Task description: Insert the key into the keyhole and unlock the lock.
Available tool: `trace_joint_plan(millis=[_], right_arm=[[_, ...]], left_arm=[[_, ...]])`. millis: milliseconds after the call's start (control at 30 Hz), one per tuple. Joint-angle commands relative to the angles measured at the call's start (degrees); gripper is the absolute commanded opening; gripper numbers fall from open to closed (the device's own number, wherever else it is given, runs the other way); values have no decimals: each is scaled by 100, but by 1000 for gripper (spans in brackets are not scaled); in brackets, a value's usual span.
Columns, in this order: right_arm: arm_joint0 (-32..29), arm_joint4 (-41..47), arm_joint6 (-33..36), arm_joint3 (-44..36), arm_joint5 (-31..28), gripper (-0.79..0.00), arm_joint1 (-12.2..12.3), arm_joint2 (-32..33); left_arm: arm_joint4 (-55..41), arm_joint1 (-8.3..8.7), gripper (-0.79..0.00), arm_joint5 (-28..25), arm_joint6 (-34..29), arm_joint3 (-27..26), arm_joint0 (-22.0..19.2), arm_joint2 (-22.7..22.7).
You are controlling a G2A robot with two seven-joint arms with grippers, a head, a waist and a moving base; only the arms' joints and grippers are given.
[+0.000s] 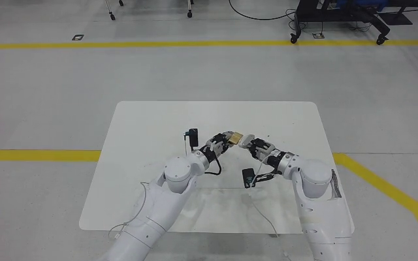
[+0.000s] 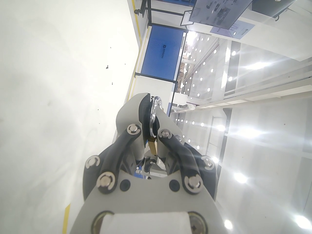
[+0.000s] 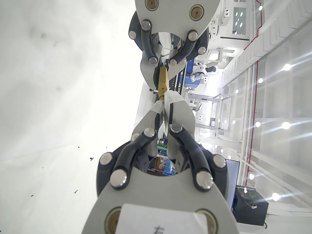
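Left gripper (image 2: pixel 153 113) is clamped narrow on the lock (image 2: pixel 153 147): pads sit across the silver shackle (image 2: pixel 154 109) and the top of the brass body, with the keyhole end facing the other arm. Right gripper (image 3: pixel 163 101) is pinched nearly closed on the key (image 3: pixel 166 120), holding its flat head, blade pointing at the lock. Both are held in the air over the middle of the white table (image 1: pixel 150 130), grippers nose to nose. In the right wrist view the key tip meets the brass end face; can't tell how deep it sits, or whether it's seated in the keyhole at all. Handling, my read: the lock looks like solid brass and steel, so small but dense, fully rigid, smooth and likely slippery against the pads. Gripping across the flat faces near the shackle looks right, since it resists twist when the key turns. The key is thin, stiff and light, with very little area to hold. Best hold is flat on the head, as now, so torque goes through the faces rather than the edges. Main risks: the key rotating inside the pads instead of turning the cylinder, or the blade binding if the two axes are slightly off. Nothing fragile here, though side load could bend the blade.
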Motion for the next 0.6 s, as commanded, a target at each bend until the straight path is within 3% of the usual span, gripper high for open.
trace_joint_plan(millis=[0,167,267,400,567], right_arm=[[17,0,3,15,-4,-785,-6,-4],[25,0,30,22,-17,-785,-8,-8],[14,0,40,16,-17,-474,-1,0],[-10,0,36,-13,-18,-419,10,15],[-42,0,29,-59,-7,-416,10,44]], left_arm=[[-7,-4,-785,-3,-23,13,-4,-6],[-97,-15,-785,22,-121,48,-12,-40],[-130,-18,-785,37,-161,76,-22,-65],[-128,-24,-785,34,-187,93,-29,-78],[-128,-30,-785,19,-208,102,-27,-96]])
